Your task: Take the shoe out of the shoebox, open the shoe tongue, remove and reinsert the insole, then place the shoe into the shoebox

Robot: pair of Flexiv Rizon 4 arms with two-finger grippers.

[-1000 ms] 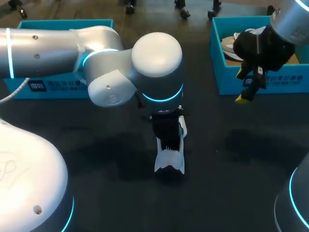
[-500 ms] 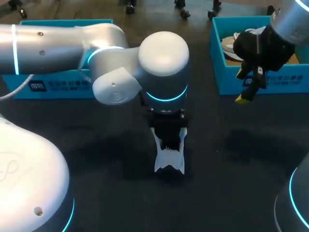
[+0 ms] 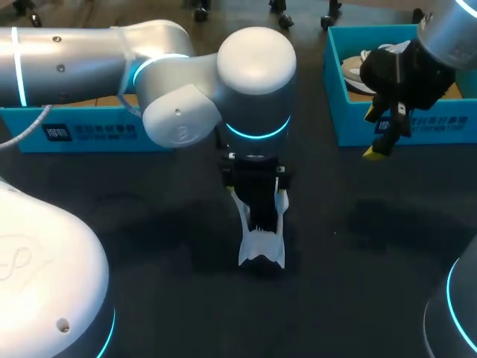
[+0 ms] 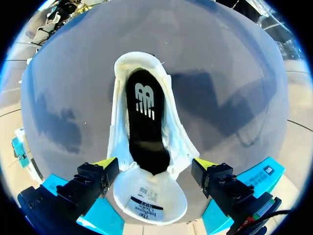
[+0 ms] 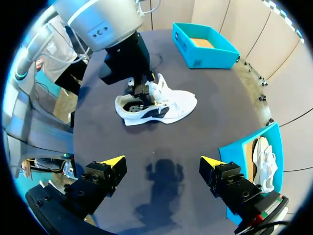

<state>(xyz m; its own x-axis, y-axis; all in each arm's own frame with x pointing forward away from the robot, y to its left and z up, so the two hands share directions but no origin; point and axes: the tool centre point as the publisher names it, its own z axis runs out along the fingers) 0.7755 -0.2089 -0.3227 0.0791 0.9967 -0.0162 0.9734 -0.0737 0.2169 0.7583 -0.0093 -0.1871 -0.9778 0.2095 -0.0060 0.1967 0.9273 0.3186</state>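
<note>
head view: your left arm comes in from the left, and the left gripper [image 3: 256, 186] hangs straight over the shoe [image 3: 261, 250]. the shoe lies out on the table [image 3: 149, 246] at the middle, between the left shoebox [image 3: 74, 130] and the right shoebox [image 3: 350, 112]. its long axis runs toward you and away, in line with the wrist above it. the right gripper [image 3: 384, 134] sits just in front of the right shoebox, well apart from the shoe. a second shoe [image 3: 356, 68] lies in that box.

left wrist view: the jaws stand wide, one yellow tip on each side of the shoe at its throat, holding nothing. you cannot tell whether either tip touches the upper. the tongue [image 4: 149, 198] is folded back under the gripper. the black insole [image 4: 145, 122] lies bare inside and runs straight ahead from the jaws, with its near end just ahead of them. the spread is across the shoe, not along it. i judge the insole is next, and this arm is far nearer.

right wrist view: its jaws are wide and empty over bare table. the shoe lies well ahead, crosswise to them, with the left gripper over one end.
</note>
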